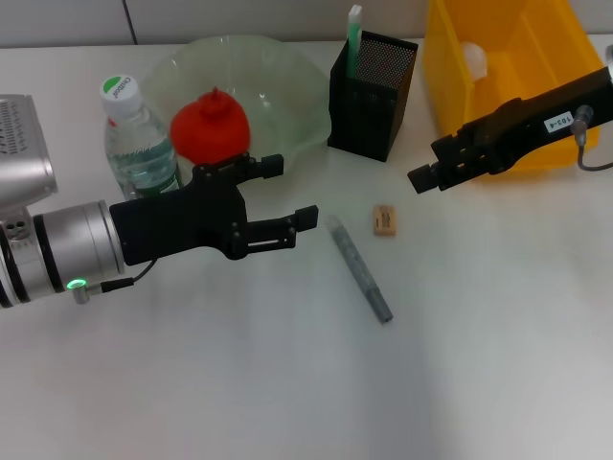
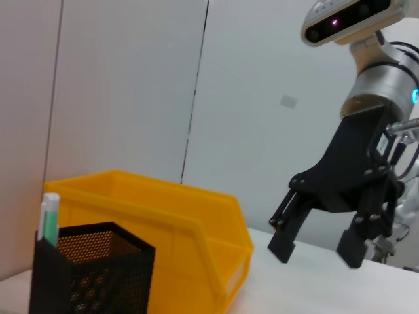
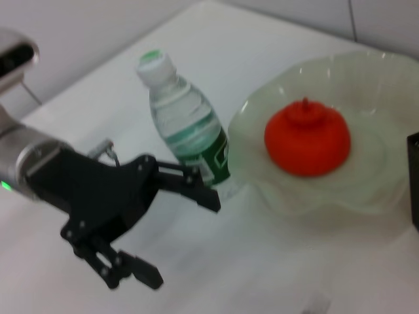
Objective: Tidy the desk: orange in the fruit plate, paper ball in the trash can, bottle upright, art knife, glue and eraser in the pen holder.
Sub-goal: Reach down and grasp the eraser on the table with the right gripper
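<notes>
Red-orange rounded orange [image 1: 211,127] sits in pale-green wavy glass fruit plate [image 1: 297,86], upper left; clear bottle [image 1: 137,139] upright beside it. Left gripper [image 1: 283,192] mid-left, spread wide, empty. Right gripper [image 1: 428,165] upper right by yellow trash can [image 1: 536,57], parted, empty. Tan eraser [image 1: 384,220] and grey stick [image 1: 359,268] lie centre; black mesh pen holder [image 1: 369,96] above.

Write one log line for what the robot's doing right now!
orange: in plate | bottle: upright | eraser, grey stick: on desk | left gripper: open, empty | right gripper: open
</notes>
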`<state>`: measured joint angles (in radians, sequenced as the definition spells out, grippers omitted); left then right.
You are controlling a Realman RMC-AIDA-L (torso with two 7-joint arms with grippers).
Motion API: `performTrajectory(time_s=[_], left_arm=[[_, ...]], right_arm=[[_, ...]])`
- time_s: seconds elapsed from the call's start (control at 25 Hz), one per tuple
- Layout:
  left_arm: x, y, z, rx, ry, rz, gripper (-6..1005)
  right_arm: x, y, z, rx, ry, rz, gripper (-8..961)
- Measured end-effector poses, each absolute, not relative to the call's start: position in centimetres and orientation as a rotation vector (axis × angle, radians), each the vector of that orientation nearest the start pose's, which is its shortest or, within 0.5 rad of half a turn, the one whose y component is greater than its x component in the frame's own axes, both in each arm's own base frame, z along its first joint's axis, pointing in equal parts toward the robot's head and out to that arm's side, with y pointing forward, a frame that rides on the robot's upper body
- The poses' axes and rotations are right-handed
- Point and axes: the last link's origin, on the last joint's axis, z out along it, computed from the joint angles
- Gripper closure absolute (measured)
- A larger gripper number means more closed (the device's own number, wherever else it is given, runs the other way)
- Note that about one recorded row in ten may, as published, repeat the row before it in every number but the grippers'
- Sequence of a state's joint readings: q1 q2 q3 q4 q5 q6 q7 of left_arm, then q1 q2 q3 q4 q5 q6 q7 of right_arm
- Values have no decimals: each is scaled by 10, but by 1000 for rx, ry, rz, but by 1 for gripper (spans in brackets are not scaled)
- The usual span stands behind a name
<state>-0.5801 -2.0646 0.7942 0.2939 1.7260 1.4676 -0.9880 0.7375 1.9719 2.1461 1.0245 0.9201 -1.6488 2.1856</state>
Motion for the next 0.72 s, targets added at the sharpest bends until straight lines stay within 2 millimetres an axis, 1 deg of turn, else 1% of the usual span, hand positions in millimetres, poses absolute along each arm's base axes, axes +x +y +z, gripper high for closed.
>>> performTrajectory(time_s=[0.04, 0.2, 0.28, 0.56, 0.6, 0.64, 0.72], left_arm=[[-252, 321, -47, -2662, -442, -913, 151], [-250, 319, -46, -2670, -438, -929, 152], [-250, 319, -46, -2670, -438, -930, 152], [-250, 318, -48, -2684, -442, -923, 152], [-250, 318, -48, -2684, -442, -923, 152], [-250, 318, -48, -2684, -442, -923, 152], [-250, 317, -49, -2692, -443, -920, 152]], right_arm=[[175, 384, 45, -2857, 916, 74, 197], [169, 390, 42, -2849, 896, -38, 197], [169, 390, 41, -2848, 892, -54, 198], [165, 388, 24, -2894, 832, -189, 198], [165, 388, 18, -2900, 791, -225, 198], [165, 388, 18, -2900, 791, -225, 198], [168, 388, 11, -2908, 715, -265, 198]])
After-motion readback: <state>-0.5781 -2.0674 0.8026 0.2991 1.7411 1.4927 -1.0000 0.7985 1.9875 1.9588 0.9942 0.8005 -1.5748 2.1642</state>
